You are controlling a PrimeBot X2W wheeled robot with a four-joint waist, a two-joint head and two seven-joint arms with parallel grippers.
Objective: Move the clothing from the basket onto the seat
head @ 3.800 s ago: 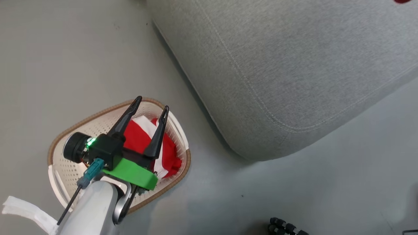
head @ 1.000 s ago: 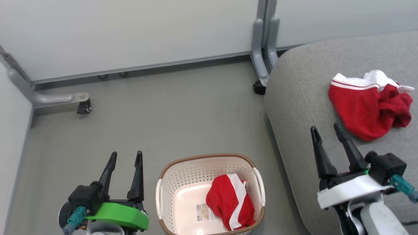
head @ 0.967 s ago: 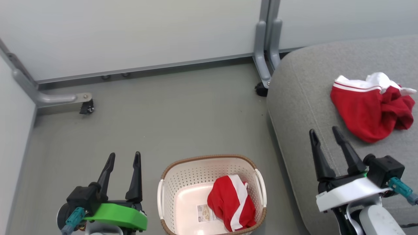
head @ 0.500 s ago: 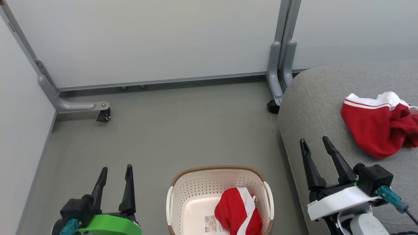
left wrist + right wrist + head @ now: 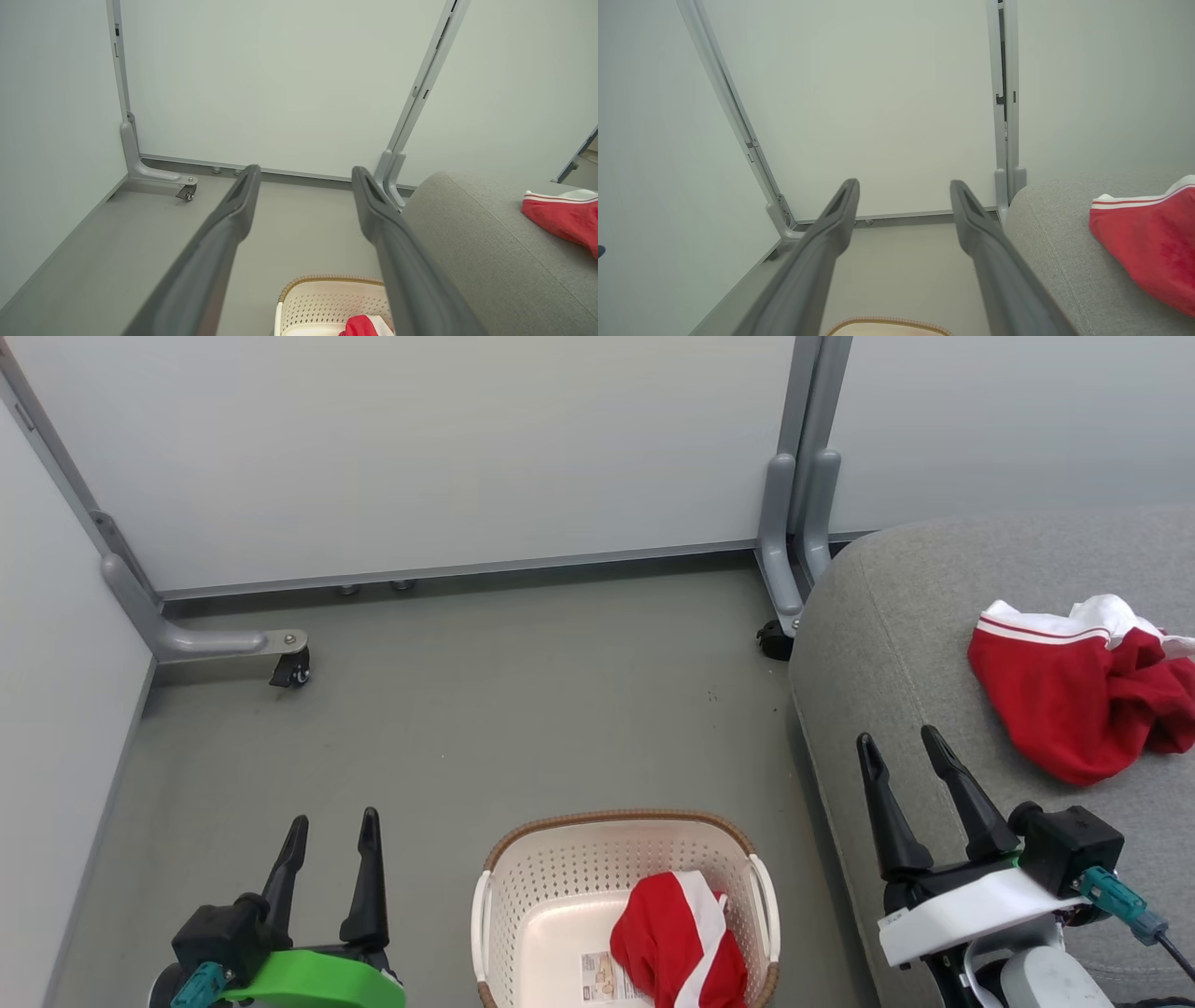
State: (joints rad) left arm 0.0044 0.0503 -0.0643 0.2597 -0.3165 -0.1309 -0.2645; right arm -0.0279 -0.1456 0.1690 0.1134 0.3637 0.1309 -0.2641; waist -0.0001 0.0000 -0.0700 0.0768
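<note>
The cream basket (image 5: 523,887) with a brown rim stands on the floor at the bottom centre; a red and white garment (image 5: 677,943) lies in its right half beside a paper label. Another red garment (image 5: 1074,695) with white trim lies crumpled on the grey seat (image 5: 896,635) at the right. My left gripper (image 5: 334,819) is open and empty over the floor, left of the basket. My right gripper (image 5: 901,739) is open and empty above the seat's left edge, left of the garment there. The wrist views show the basket (image 5: 327,298), the seat (image 5: 1045,233) and the garment on it (image 5: 1153,238).
Pale partition walls close off the back and left. A grey post foot with a castor (image 5: 289,667) stands at the left, another post base (image 5: 794,569) at the seat's far corner. Bare grey floor (image 5: 523,700) stretches between the walls and the basket.
The head camera has tilted up and shifted, so basket and grippers sit lower in the picture and more wall shows. My left gripper stays open and my right one has opened; 3.8 s ago my left gripper was over the basket's garment.
</note>
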